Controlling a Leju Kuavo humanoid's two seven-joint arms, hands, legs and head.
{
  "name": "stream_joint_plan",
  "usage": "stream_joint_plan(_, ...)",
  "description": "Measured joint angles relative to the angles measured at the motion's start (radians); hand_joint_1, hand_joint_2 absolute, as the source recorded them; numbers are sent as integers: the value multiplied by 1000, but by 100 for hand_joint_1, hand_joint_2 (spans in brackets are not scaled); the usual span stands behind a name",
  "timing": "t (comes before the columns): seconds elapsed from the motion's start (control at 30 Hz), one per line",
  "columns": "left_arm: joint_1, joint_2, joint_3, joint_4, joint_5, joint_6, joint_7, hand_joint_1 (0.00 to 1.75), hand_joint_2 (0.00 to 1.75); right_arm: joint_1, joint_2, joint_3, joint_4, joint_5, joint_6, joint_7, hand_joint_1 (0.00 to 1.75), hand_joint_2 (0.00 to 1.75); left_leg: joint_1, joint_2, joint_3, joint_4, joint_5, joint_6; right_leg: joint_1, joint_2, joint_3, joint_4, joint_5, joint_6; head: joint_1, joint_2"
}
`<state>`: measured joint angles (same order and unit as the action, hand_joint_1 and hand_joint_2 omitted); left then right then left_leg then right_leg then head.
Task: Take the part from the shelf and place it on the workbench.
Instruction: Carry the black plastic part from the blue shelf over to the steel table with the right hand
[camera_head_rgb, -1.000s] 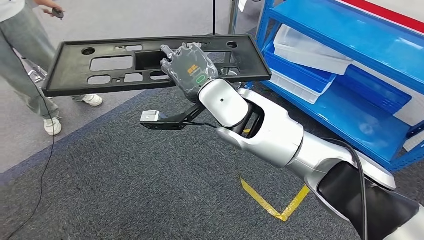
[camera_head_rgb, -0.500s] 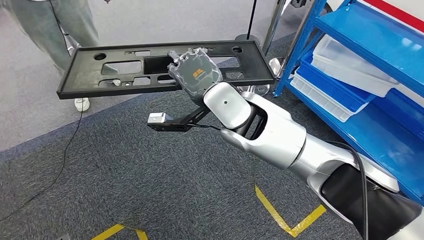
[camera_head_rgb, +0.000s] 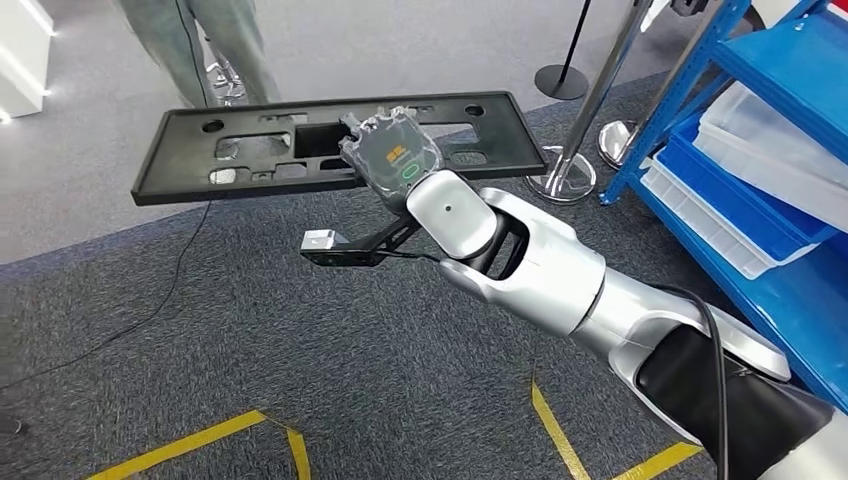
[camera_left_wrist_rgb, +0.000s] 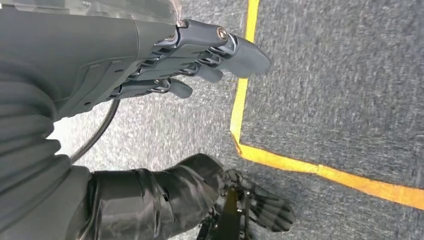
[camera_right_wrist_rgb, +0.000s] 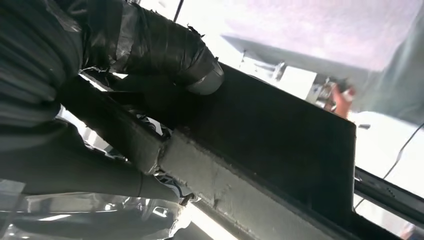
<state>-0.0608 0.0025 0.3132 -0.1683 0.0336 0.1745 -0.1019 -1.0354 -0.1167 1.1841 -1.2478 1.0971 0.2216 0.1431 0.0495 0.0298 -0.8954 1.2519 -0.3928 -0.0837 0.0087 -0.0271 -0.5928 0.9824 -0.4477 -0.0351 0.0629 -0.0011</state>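
Gripping one black part (camera_head_rgb: 250, 150), right hand (camera_head_rgb: 392, 158), left hand (camera_left_wrist_rgb: 200, 55) empty, fingers apart

Right hand (camera_head_rgb: 392, 160): fingers hidden beneath black part (camera_head_rgb: 250, 150). Person (camera_head_rgb: 215, 45): cut off above the legs. Shelf (camera_head_rgb: 770, 150): cropped.

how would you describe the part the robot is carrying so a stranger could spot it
Follow the silver right arm up from the lower right to the right hand. It grips the near edge of a long flat black panel held level above the grey carpet, the only thing pierced with rectangular cutouts and round holes.
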Motion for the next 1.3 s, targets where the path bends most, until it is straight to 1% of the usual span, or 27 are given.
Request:
stream_joint_plan(0.03,0,1,0,0,0,-1,0,0,175,7,-2,0,2,0,0,0,175,175,-3,7,21,-51,32,4,0,-10,2,3,-5,1,0,0)
stream_joint_plan(0.07,0,3,0,0,0,-1,0,0,175,11,-3,0,4,0,0,0,175,175,-11,19,54,-124,61,15,0,-18,4,7,-11,3,0,0)
stream_joint_plan(0.13,-3,10,0,1,0,-1,0,0,175,14,-5,0,6,0,-1,0,175,175,-34,43,113,-236,90,43,2,-32,0,21,-24,12,0,0)
stream_joint_plan(0.17,-4,14,0,1,1,-1,0,0,175,18,-7,1,7,0,-1,0,175,175,-44,46,125,-258,90,55,2,-40,-2,27,-30,17,0,0)
stream_joint_plan(0.23,-4,23,1,2,0,0,0,0,175,34,-11,2,11,0,-2,0,175,175,-51,24,132,-269,90,69,0,-59,0,29,-37,26,1,0)
stream_joint_plan(0.27,-2,26,1,3,0,0,0,0,175,41,-13,3,13,0,-2,0,175,175,-50,11,136,-276,92,74,-4,-57,1,31,-44,27,1,0)
stream_joint_plan(0.33,2,31,1,4,0,0,-2,0,175,46,-16,6,16,0,-2,0,175,175,-46,-9,146,-295,98,87,-8,-15,-22,82,-79,12,1,0)
stream_joint_plan(0.4,-1,31,1,4,0,-4,-5,0,175,44,-19,6,18,0,-2,0,175,175,-40,-30,149,-305,105,96,-2,45,-92,219,-135,-8,2,0)
stream_joint_plan(0.47,-7,30,2,4,0,-9,-10,0,175,42,-22,6,19,0,1,0,175,175,-32,-55,147,-308,112,95,3,64,-156,332,-161,-5,2,0)
stream_joint_plan(0.5,-9,29,2,4,0,-12,-12,0,175,40,-23,6,20,-1,2,0,175,175,-25,-68,146,-310,115,91,-1,66,-163,335,-148,3,2,0)
stream_joint_plan(0.57,-11,27,2,4,-1,-15,-16,0,175,26,-23,6,23,-4,7,1,175,175,-9,-94,141,-308,122,79,-23,75,-117,231,-84,33,3,0)
stream_joint_plan(0.63,-12,31,2,4,-1,-15,-20,0,175,-2,-22,6,28,-12,18,3,175,175,1,-117,127,-301,129,64,-58,124,-55,104,-27,69,3,0)
stream_joint_plan(0.67,-12,36,2,5,-1,-16,-22,0,175,-15,-22,6,33,-17,26,5,175,175,3,-126,118,-299,137,55,-70,145,-42,70,-14,80,3,0)
stream_joint_plan(0.7,-12,40,2,5,-1,-16,-24,0,175,-24,-21,6,39,-24,34,7,175,175,3,-136,108,-302,148,46,-72,156,-41,56,-11,85,3,0)
stream_joint_plan(0.77,-9,46,3,6,0,-16,-26,0,175,-42,-19,7,58,-37,46,11,175,175,5,-152,87,-318,169,33,-69,126,-53,52,-10,77,6,0)
stream_joint_plan(0.8,-9,43,4,7,0,-16,-26,0,175,-53,-16,6,68,-42,48,12,175,175,1,-137,73,-315,172,29,-69,111,-56,49,-8,69,2,0)
stream_joint_plan(0.83,-9,40,4,8,0,-16,-26,0,175,-67,-15,5,78,-47,49,13,175,175,-3,-106,50,-287,165,25,-68,94,-59,46,-5,61,-5,0)
stream_joint_plan(0.9,-12,33,5,8,1,-17,-24,0,175,-90,-13,3,94,-52,50,14,175,175,-11,-24,-20,-153,127,23,-55,67,-58,40,0,50,-20,0)
stream_joint_plan(0.93,-14,30,5,8,2,-17,-23,0,175,-95,-13,3,101,-54,49,14,175,175,-13,-1,-58,-72,104,25,-46,51,-55,38,1,47,-22,0)
stream_joint_plan(0.97,-15,28,5,8,3,-17,-22,0,175,-96,-14,4,108,-55,49,14,175,175,-16,9,-86,-14,90,29,-40,37,-52,36,0,46,-23,0)
stream_joint_plan(1.0,-16,26,5,8,3,-16,-20,0,175,-94,-13,4,114,-56,49,14,175,175,-23,11,-96,9,88,35,-35,24,-49,33,-1,45,-23,0)
stream_joint_plan(1.03,-17,26,5,8,4,-14,-19,0,175,-93,-13,5,120,-57,49,14,175,175,-34,11,-84,-11,101,45,-33,14,-47,31,-3,42,-24,0)
stream_joint_plan(1.07,-17,29,5,8,5,-12,-17,0,175,-91,-12,6,124,-57,49,14,175,175,-49,12,-51,-69,125,59,-34,7,-45,29,-6,40,-25,0)
stream_joint_plan(1.17,-18,50,5,10,8,-9,-14,0,175,-86,-16,7,140,-58,47,16,175,175,-109,26,61,-258,170,115,-40,-16,-47,27,-23,36,-25,0)
stream_joint_plan(1.2,-19,58,5,11,9,-8,-13,0,175,-78,-18,7,149,-58,47,16,175,175,-123,23,74,-285,170,125,-43,-26,-54,27,-27,38,-26,0)
stream_joint_plan(1.27,-22,75,7,14,10,-5,-12,0,175,-47,-22,11,165,-58,47,16,175,175,-133,3,81,-318,172,131,-54,-47,-68,25,-25,42,-27,0)
stream_joint_plan(1.3,-23,78,8,15,10,-5,-12,0,175,-29,-24,13,174,-59,47,16,175,175,-133,-8,89,-345,171,136,-56,-41,-83,33,-26,36,-29,0)
